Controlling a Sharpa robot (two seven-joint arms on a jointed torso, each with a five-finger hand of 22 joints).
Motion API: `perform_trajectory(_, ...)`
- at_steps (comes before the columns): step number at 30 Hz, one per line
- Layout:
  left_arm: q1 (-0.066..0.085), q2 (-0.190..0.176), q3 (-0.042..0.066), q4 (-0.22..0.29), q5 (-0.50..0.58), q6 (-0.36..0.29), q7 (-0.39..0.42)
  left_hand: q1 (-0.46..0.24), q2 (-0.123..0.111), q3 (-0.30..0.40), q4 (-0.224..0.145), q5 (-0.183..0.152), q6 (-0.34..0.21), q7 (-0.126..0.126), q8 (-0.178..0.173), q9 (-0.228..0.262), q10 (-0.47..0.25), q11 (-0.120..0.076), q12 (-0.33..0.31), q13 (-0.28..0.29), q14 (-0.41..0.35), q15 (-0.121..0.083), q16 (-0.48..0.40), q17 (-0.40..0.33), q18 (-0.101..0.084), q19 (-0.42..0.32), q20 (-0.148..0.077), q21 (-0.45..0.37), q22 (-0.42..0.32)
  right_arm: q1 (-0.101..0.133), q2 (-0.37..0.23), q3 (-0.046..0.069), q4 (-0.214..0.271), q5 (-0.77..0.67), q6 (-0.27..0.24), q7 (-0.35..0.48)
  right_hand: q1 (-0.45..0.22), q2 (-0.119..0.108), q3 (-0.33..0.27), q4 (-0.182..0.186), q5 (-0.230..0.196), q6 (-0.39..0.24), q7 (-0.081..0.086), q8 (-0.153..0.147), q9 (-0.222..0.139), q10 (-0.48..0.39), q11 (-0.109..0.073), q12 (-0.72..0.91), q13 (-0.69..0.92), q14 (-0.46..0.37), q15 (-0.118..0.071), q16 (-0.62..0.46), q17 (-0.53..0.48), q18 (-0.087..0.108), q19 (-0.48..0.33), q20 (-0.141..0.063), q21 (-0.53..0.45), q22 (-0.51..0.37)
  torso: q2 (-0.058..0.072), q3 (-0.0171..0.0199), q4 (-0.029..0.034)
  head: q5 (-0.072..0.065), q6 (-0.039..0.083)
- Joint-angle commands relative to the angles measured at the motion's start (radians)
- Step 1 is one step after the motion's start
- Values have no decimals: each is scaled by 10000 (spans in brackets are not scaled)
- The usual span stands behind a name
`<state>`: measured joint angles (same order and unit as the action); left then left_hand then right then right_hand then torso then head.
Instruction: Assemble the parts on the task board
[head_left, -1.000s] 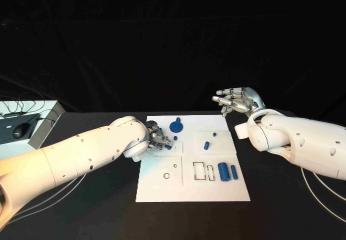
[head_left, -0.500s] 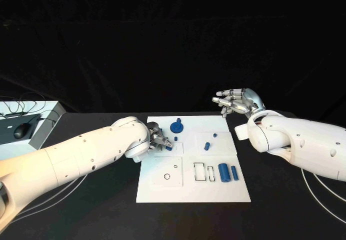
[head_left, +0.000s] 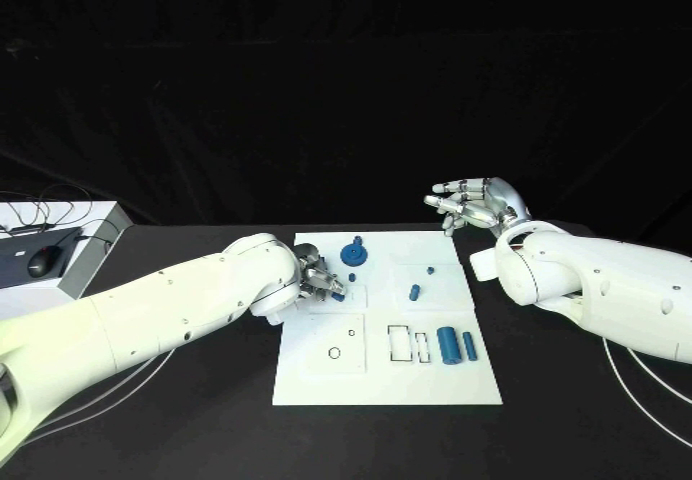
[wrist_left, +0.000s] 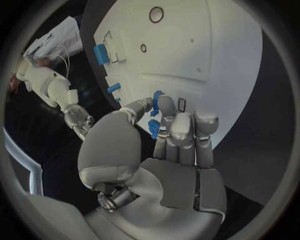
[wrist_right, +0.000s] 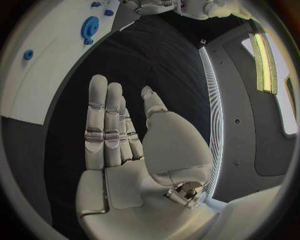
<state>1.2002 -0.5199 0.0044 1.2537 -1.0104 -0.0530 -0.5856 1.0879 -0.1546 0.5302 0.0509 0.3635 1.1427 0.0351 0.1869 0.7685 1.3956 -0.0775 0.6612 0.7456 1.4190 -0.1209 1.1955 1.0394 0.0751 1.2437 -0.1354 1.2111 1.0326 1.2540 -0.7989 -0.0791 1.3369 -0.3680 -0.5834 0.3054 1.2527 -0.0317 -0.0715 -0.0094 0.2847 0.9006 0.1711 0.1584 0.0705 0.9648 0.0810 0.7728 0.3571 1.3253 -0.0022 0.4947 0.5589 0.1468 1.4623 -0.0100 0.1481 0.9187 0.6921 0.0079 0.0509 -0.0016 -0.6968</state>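
The white task board (head_left: 387, 375) lies in the middle of the table. My left hand (head_left: 320, 277) hovers low over its left side and pinches a small blue part (wrist_left: 154, 128) between thumb and fingers. On the board are a blue gear (head_left: 353, 253), a small blue peg (head_left: 413, 291) and two blue cylinders (head_left: 447, 344) beside empty rectangular slots (head_left: 398, 342). A round hole (head_left: 335, 352) sits in the near left tile. My right hand (head_left: 476, 205) is raised beyond the board's far right corner, fingers slightly bent and close together, holding nothing.
A pale box with a computer mouse (head_left: 43, 262) and cables stands at the table's far left edge. Thin white cables trail over the table under both arms. Bare black table surrounds the board.
Nothing of note has moved; the left hand keeps its pinch on the blue part and the right hand stays raised.
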Motion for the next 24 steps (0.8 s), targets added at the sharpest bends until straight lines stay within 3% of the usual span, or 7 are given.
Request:
perform_trajectory(1, -39, -49, -10, 129, -84, -245, 117, 104, 69, 1079, -1002, 34, 613, -571, 47, 2664, 87, -133, -58, 12, 33, -8, 20, 5, -71, 52, 23, -48, 11, -4, -2, 3, 10, -2, 125, 75, -126, 5, 5, 41, 43, 10, 45, 45, -1, -66, -36, 58, -8, 31, 60, -19, 17, 197, 131, -13, 22, -9, 9, -1, 0, -17, -17)
perform_trajectory(10, -65, -134, -3, 242, -127, -451, 156, 95, 61, 1143, -1023, 33, 621, -576, 68, 2710, 105, -137, -67, 25, 33, -12, 38, 4, -70, 84, 17, -35, 70, -4, -31, 3, 31, -4, 115, 68, -126, 5, 5, 41, 43, 10, 45, 45, -1, -66, -36, 58, -8, 31, 60, -19, 17, 197, 131, -13, 22, -9, -3, 4, 11, -14, -61)
perform_trajectory(19, -70, -150, -3, 217, -240, -575, 172, 97, 68, 1159, -1024, 32, 613, -574, 72, 2725, 108, -137, -71, 30, 32, -13, 43, 1, -67, 81, 19, -46, 76, -4, -37, 3, 38, -11, 113, 56, -126, 5, 5, 41, 43, 10, 45, 45, -1, -66, -36, 58, -8, 31, 60, -19, 17, 197, 131, -13, 22, -9, 0, -15, 10, -14, -92)
perform_trajectory(24, -72, -153, 1, 215, -276, -638, 184, 97, 68, 1159, -1024, 32, 613, -574, 72, 2725, 108, -137, -71, 30, 32, -13, 43, 1, -67, 81, 19, -46, 76, -4, -31, 3, 34, -15, 114, 50, -130, 6, -7, 38, 48, 14, 42, 45, -2, -52, -41, 51, -17, 38, 57, -21, 15, 196, 134, -16, 38, -27, 1, -3, 3, -11, -93)
